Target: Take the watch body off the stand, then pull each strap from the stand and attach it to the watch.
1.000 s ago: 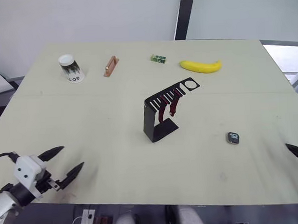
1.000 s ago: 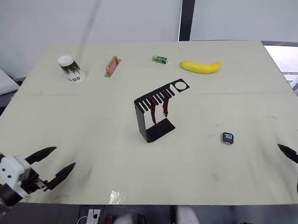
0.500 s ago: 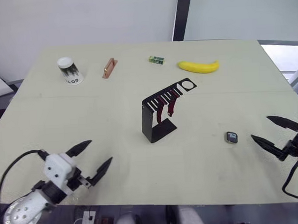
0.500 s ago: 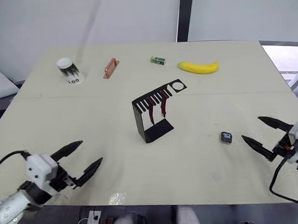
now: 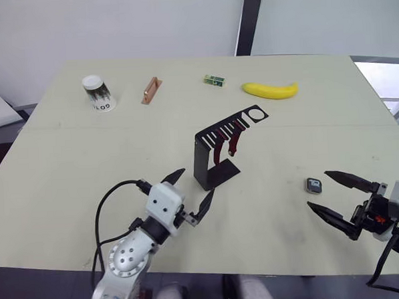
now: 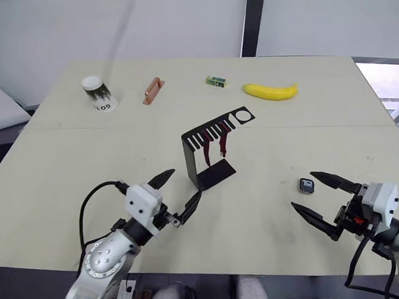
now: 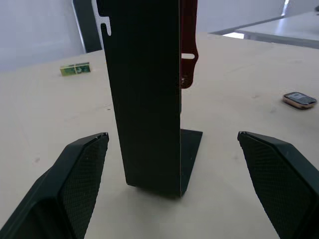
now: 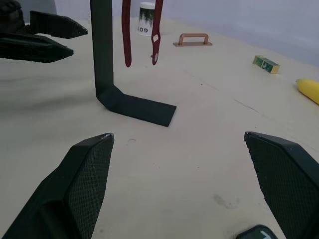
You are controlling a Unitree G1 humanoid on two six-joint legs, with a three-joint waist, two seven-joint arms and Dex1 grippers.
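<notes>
The watch body lies flat on the desk toward its right edge, off the stand, its screen showing pale digits. The stand sits mid-desk with both straps hanging from its slotted top. The right gripper hovers just beside the watch body, jaws spread wide and empty. The left gripper faces the stand's upright, jaws open. Along the far edge stand a paper cup with upside-down lettering, a copper handle, a green block and a banana.

Black stand, dark red straps, yellow banana, small green block.
</notes>
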